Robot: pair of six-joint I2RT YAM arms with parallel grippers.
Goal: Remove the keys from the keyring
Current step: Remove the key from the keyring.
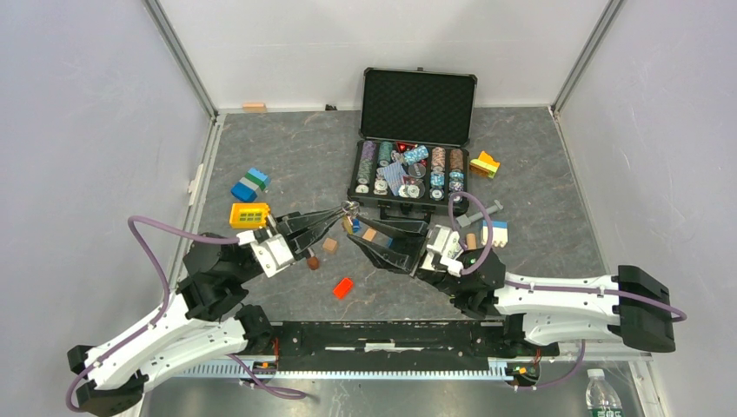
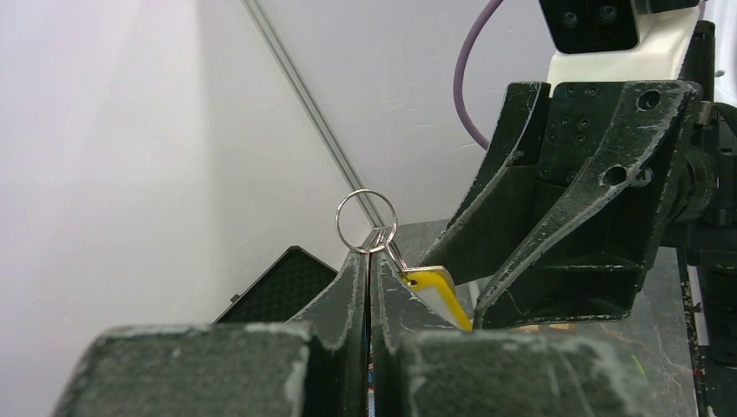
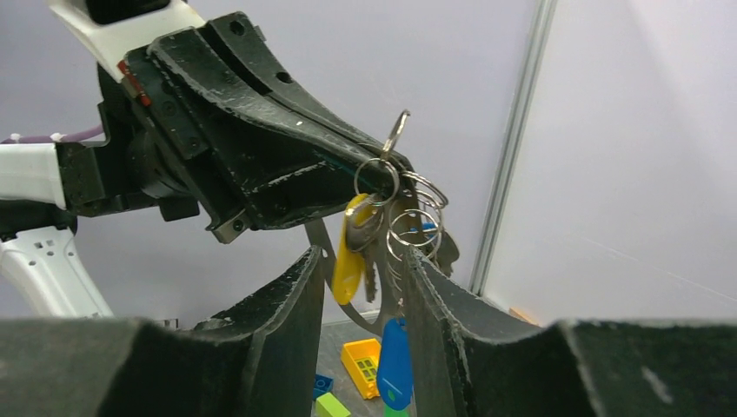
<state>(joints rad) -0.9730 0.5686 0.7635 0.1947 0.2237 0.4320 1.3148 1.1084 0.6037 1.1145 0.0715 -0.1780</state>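
Observation:
My left gripper [image 1: 341, 213] is shut on the keyring [image 1: 350, 207] and holds it above the table; the thin silver ring [image 2: 366, 221] stands up out of the closed tips [image 2: 369, 254]. A yellow-headed key [image 2: 439, 291] hangs beside them. In the right wrist view the keyring [image 3: 378, 178] carries several smaller rings and keys: a yellow one [image 3: 348, 252], a blue one [image 3: 395, 360], and plain silver ones. My right gripper [image 3: 361, 261] is open, its fingers either side of the hanging keys, just below the left gripper [image 3: 261, 130]. Whether a finger touches the rings is unclear.
An open black case of poker chips [image 1: 415, 130] stands behind the grippers. Toy blocks lie around: yellow [image 1: 249, 215], blue and green [image 1: 250, 184], red [image 1: 343, 287], small brown cubes [image 1: 330, 246], more at the case's right [image 1: 484, 164]. Walls enclose the table.

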